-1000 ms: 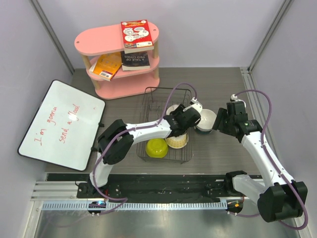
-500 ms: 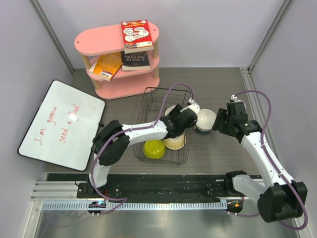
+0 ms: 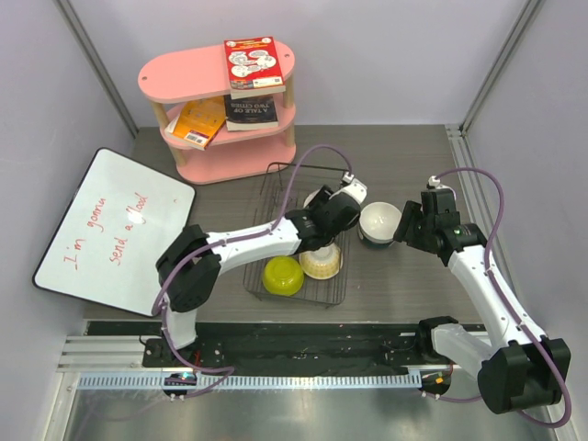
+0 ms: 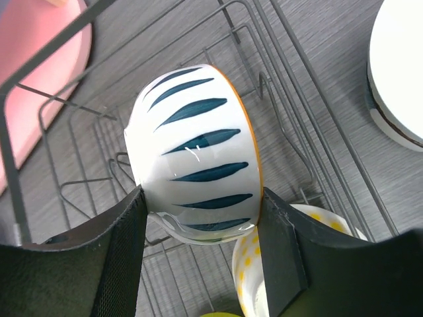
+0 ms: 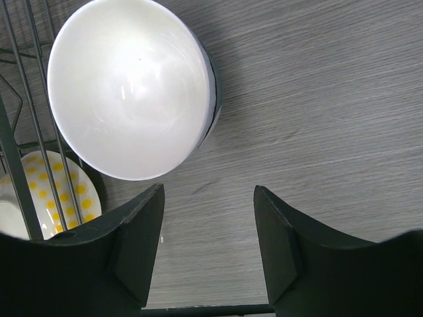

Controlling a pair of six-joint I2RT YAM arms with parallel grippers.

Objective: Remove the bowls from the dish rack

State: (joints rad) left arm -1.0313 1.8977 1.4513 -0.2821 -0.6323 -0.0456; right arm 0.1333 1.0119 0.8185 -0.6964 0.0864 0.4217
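Observation:
The black wire dish rack sits mid-table. My left gripper is over it, shut on the teal-and-white striped bowl with an orange rim, held on its side above the rack wires. A yellow-green bowl and a cream bowl with yellow dots stand in the rack's near end. A white bowl with a dark outside sits upright on the table right of the rack. My right gripper is open and empty just right of it; that bowl also shows in the right wrist view.
A pink shelf with books stands at the back left. A whiteboard lies at the left. Grey walls close in both sides. The dotted bowl and rack wires show at the left of the right wrist view.
My left gripper has risen a little over the rack. The rack and the bowls in it have shifted a little left. The right arm has not moved.

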